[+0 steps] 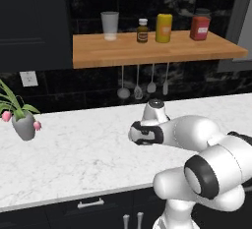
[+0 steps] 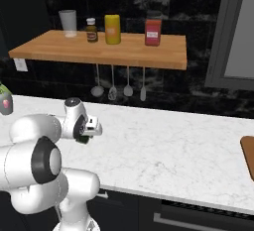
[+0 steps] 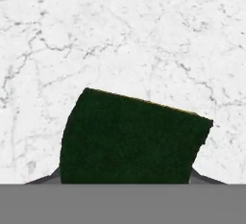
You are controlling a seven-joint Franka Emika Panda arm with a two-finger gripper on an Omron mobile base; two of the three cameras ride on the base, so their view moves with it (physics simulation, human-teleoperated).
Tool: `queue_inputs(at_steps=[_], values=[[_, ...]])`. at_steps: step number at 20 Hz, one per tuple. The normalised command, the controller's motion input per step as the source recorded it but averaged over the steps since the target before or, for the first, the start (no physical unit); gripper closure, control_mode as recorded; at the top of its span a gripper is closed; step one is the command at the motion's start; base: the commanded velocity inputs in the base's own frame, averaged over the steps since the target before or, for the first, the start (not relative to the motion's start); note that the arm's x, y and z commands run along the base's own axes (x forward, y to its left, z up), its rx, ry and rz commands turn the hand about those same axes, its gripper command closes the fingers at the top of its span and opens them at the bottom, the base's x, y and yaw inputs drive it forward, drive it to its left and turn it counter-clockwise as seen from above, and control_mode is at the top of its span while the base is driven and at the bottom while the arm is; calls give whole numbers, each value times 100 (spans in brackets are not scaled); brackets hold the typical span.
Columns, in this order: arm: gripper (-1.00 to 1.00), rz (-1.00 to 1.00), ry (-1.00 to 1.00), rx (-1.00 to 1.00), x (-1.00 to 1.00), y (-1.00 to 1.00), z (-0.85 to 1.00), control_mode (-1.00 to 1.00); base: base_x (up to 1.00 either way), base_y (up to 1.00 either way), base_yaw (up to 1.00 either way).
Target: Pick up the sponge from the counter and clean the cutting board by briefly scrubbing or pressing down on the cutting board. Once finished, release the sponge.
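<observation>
My jaws are closed on the sponge (image 3: 132, 139); its dark green top sits right between them in the hand view, with a thin yellow edge showing along its far side. The sponge's long axis runs across my grip, side to side in that view. Below it lies bare white counter (image 3: 144, 35), so I judge that I hold the sponge above the marble and not on the board.

In the right base view my gripper (image 2: 91, 128) hangs over the left part of the counter (image 2: 163, 145), pointing down. The cutting board (image 2: 248, 155) shows as a brown rounded corner at the far right edge of that view, resting on the marble, well apart from me.

That is the 1 relation that matters now: the board lies away to my right, along the length of the counter, and nothing stands on the marble between us. The plant pot (image 1: 24, 125) is on the other side, to my left. I judge the pick-up done and the carry to the board still ahead; the scrubbing is not yet begun.
</observation>
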Motion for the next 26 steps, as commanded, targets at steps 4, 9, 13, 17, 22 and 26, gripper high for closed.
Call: queue_inputs(at_steps=[4,9,13,17,22,26], values=[[-100,0,-18,0,-51,-11,44,-100,0,0,0],[-100,-2,-19,1,-67,-23,44,-100,0,0,0],[-100,0,-30,6,-85,-61,69,-100,0,0,0],[-100,0,-58,14,-100,-100,100,-100,0,0,0],[-100,0,-65,10,-100,-100,100,-100,0,0,0],[-100,0,-62,10,-100,-100,100,-100,0,0,0]])
